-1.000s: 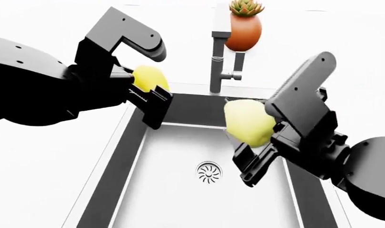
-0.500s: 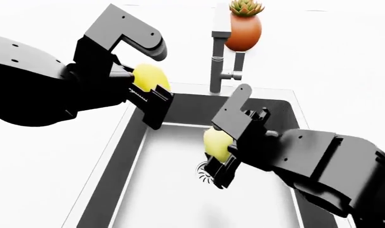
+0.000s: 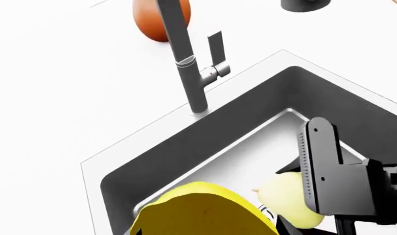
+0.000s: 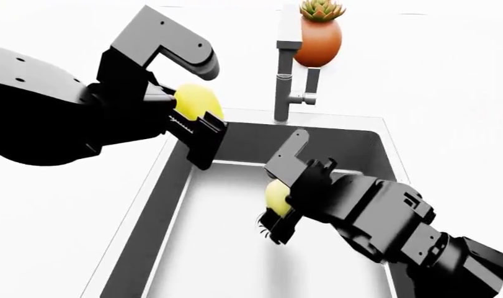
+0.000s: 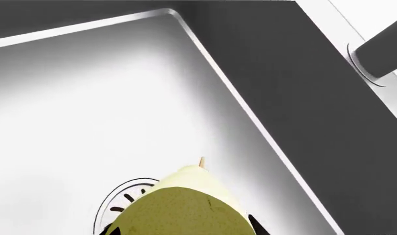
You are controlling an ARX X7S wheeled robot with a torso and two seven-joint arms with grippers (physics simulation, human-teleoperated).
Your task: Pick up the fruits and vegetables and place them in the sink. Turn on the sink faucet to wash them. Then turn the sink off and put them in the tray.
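The left gripper (image 4: 193,115) pinches the lemon (image 4: 196,100) between its fingers, hanging just over the sink (image 4: 239,139) at its far left corner. Down inside the sink, the right gripper (image 4: 278,202) has its fingers closed on the pale yellow-green fruit (image 4: 275,195), held right above the drain (image 5: 123,198) and clear of the light floor. The faucet (image 4: 286,68) stands on the sink's far rim, with the potted succulent (image 4: 319,34) behind it
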